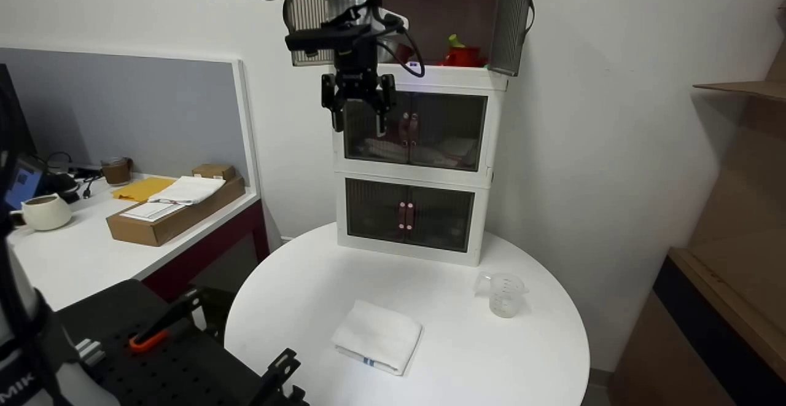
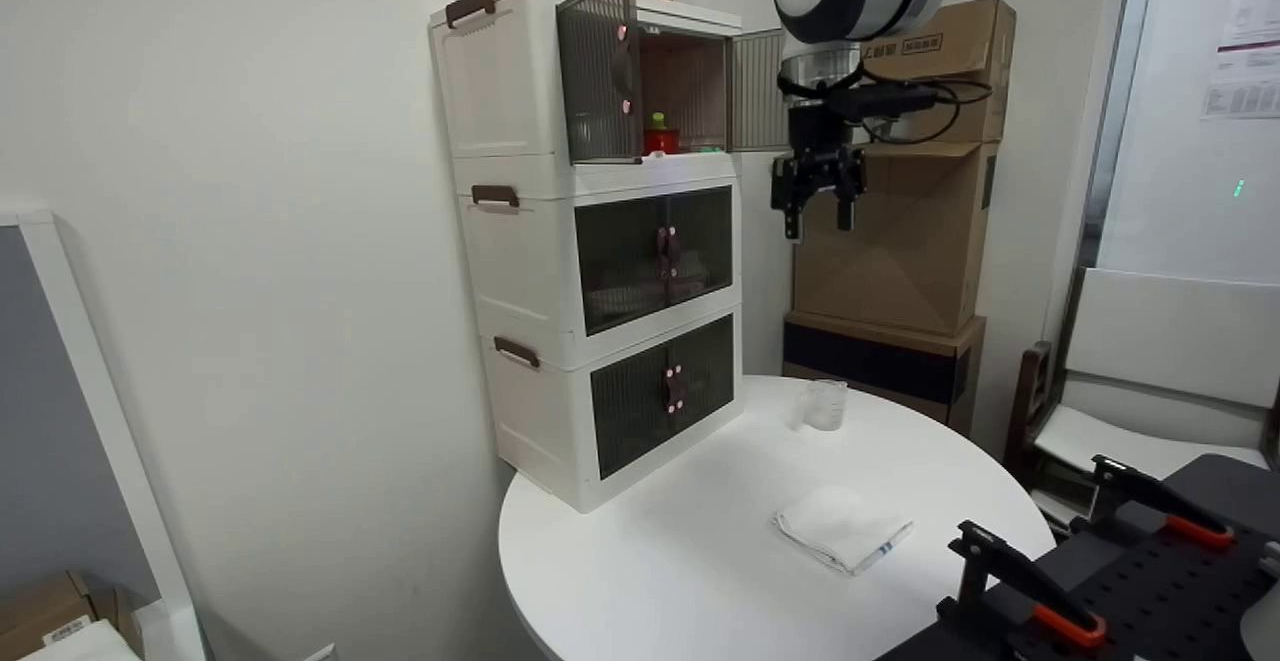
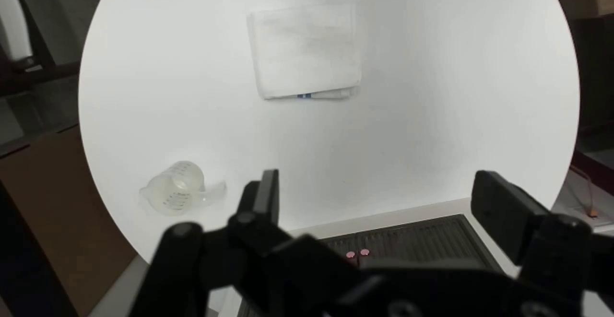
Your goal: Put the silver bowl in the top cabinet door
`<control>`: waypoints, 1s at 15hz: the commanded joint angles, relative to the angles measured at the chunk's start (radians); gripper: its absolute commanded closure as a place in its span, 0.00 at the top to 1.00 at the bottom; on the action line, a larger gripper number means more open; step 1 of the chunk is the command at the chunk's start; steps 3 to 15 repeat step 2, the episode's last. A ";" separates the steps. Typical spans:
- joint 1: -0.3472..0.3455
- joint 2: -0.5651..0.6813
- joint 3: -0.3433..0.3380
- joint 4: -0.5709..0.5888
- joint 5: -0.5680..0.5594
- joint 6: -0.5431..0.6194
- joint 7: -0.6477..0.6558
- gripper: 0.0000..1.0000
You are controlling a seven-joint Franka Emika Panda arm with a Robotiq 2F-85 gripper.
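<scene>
The white cabinet point(image 1: 497, 129) point(image 2: 520, 271) has three stacked tiers. Its top tier stands open, with the tinted door panels point(image 1: 514, 22) point(image 2: 600, 71) swung outward. A silvery round shape point(image 1: 387, 53), which looks like the silver bowl, shows partly inside the top tier in an exterior view. The arm and cables hide most of it. My gripper point(image 1: 360, 128) point(image 2: 820, 229) is open and empty, pointing down in front of the cabinet at middle-tier height. In the wrist view the fingers point(image 3: 376, 178) are wide apart with nothing between them.
A red pot point(image 1: 463, 57) point(image 2: 660, 141) sits in the top tier. The middle and lower tiers' glass doors are shut. A clear measuring cup point(image 1: 506, 295) point(image 3: 176, 187) and a folded white cloth point(image 1: 377, 335) point(image 3: 307, 51) lie on the round table point(image 1: 522, 363). Cardboard boxes point(image 2: 885, 241) stand behind.
</scene>
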 commanded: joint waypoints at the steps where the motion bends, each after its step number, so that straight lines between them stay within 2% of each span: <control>1: 0.006 -0.001 -0.006 0.001 0.000 -0.003 0.001 1.00; 15: 0.006 -0.001 -0.006 0.001 0.000 -0.003 0.002 1.00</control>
